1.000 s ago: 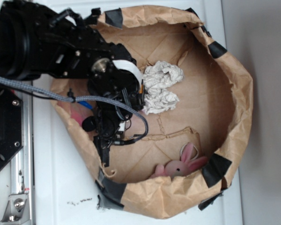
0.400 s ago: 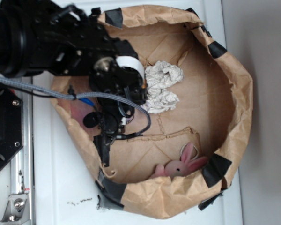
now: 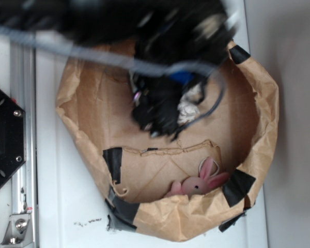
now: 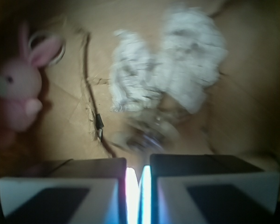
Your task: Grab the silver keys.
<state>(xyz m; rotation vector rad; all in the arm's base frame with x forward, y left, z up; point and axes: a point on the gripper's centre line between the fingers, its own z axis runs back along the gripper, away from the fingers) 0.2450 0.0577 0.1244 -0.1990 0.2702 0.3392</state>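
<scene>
Keys (image 4: pixel 149 128) now hanging from gripper (image 4: pixel 135 179), at near edge of paper wad (image 4: pixel 170 77), blurred grey glints above brown bag floor (image 4: pixel 242 112). Rose from beside wad within a second, so lift looks under way. Jaws nearly clenched, keys between. Bunny (image 4: pixel 18 88) well apart.

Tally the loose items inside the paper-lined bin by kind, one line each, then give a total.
Crumpled white paper wad: 1
Pink plush bunny: 1
Bunch of silver keys, blurred, hanging from the hand: 1
Total: 3
</scene>
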